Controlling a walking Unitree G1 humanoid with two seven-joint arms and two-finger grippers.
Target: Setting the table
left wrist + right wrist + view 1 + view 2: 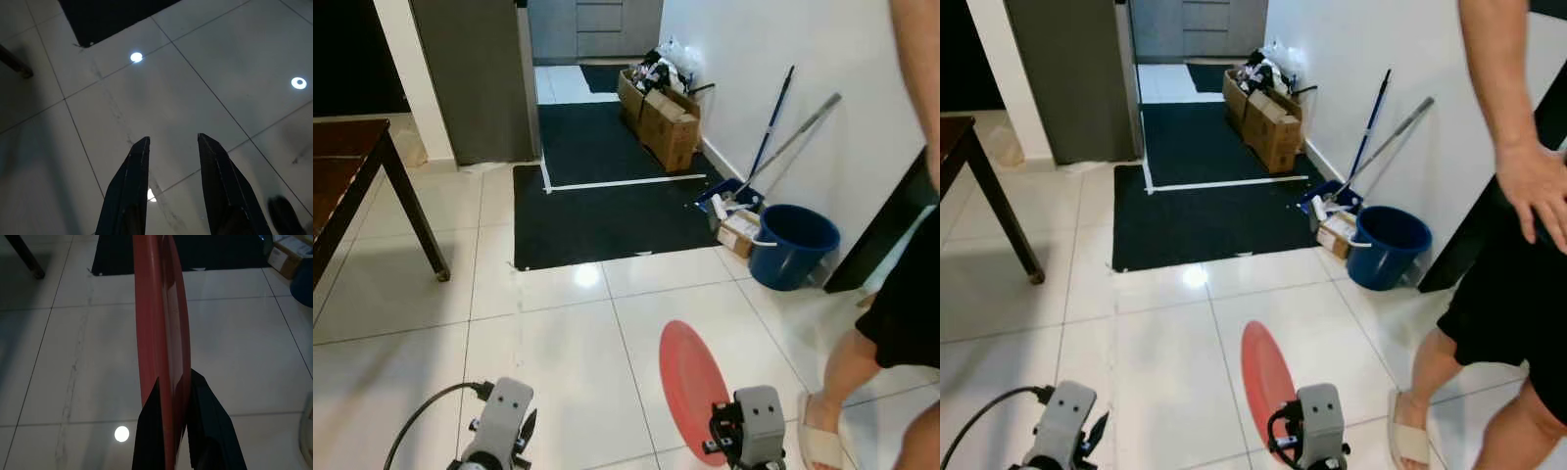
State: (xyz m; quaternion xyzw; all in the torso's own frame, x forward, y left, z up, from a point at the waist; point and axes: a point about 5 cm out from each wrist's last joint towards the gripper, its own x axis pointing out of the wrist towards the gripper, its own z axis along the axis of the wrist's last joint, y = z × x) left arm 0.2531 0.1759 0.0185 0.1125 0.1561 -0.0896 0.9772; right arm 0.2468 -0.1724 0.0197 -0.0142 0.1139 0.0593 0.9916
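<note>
Transport stage: right gripper (172, 396) clamped on red plate (690, 377), edge-on; left gripper (173, 147) fingers apart, empty. Table (347, 171) at ten o'clock, unset.

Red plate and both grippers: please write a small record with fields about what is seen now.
held item: red plate, on edge
right gripper: shut on the plate's rim
left gripper: open, holds nothing, over the tiled floor
table: dark wooden table ahead on the robot's left
person: stands close on the robot's right
near the wall: blue bucket
</note>
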